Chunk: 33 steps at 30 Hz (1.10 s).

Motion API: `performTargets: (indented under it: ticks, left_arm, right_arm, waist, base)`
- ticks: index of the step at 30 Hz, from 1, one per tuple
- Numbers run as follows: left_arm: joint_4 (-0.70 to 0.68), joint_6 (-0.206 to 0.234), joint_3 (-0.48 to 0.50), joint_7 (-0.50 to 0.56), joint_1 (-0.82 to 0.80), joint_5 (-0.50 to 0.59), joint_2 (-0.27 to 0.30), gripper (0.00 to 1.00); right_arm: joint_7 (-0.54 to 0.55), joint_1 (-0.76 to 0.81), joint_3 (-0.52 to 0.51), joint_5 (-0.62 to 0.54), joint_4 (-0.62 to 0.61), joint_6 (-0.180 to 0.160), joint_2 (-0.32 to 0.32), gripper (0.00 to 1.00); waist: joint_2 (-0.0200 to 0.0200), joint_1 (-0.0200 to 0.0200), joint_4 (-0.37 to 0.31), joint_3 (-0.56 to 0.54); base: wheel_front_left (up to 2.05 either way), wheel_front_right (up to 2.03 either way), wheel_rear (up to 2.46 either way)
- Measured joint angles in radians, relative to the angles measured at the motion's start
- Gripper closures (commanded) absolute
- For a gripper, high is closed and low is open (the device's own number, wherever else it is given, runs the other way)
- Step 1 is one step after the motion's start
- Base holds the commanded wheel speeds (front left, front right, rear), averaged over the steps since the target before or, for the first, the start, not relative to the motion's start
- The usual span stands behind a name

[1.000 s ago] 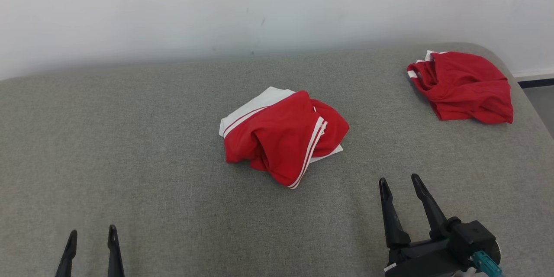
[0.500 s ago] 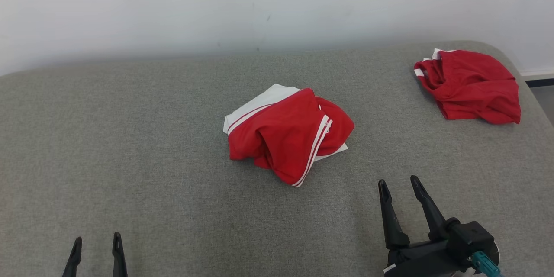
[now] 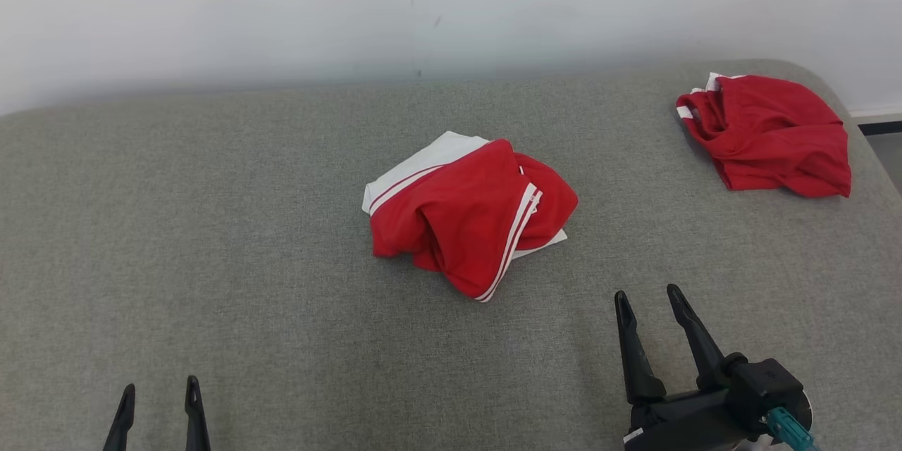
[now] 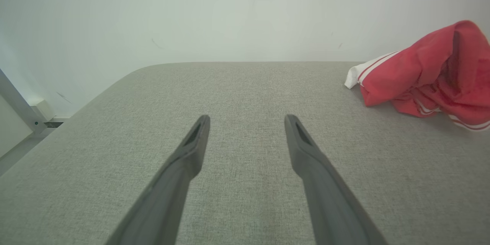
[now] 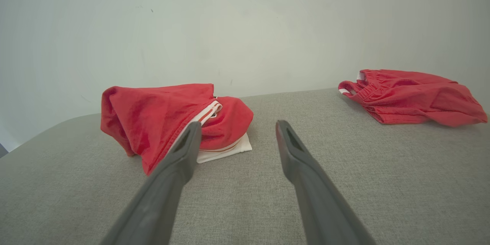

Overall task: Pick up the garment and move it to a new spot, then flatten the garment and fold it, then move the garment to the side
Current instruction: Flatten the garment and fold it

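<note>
Crumpled red-and-white garment (image 3: 468,215) lies in heap at middle of grey padded table (image 3: 211,239). White stripes run along red edge, white part sticks out toward 10 o'clock. Second red garment (image 3: 768,134) lies at 2 o'clock, near far right corner, well apart from first. Left gripper (image 3: 161,389) at 7 o'clock, fingers spread apart, holding nothing, over bare table. Right gripper (image 3: 646,292) at 5 o'clock, fingers spread apart too, empty, tips near garment, not touching. White wall (image 3: 423,0) behind table at 12 o'clock.
</note>
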Motion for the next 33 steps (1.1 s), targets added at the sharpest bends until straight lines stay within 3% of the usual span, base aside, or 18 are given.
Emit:
performTargets:
  ticks: [24,30,33]
  left_arm:
    - [0.0,0.017,-0.01,0.0,-0.015,-0.013,0.0,0.0]
    - [-0.001,0.017,-0.03,0.0,-0.024,-0.021,-0.001,0.0]
    - [-0.002,0.017,-0.04,0.0,-0.04,-0.025,0.0,0.0]
  right_arm:
    - [0.0,-0.012,0.011,-0.013,0.003,0.0,0.0,0.0]
    - [0.0,-0.116,0.076,-0.087,0.026,0.0,0.0,0.0]
    - [0.0,-0.198,0.093,-0.109,0.095,0.0,-0.012,0.0]
  waist:
    - [0.0,0.0,0.007,0.02]
    - [0.0,0.0,0.024,0.027]
    - [0.0,0.0,0.039,0.034]
  base:
    - [0.0,0.0,0.0]
    - [0.0,0.0,0.0]
    - [0.0,0.0,0.0]
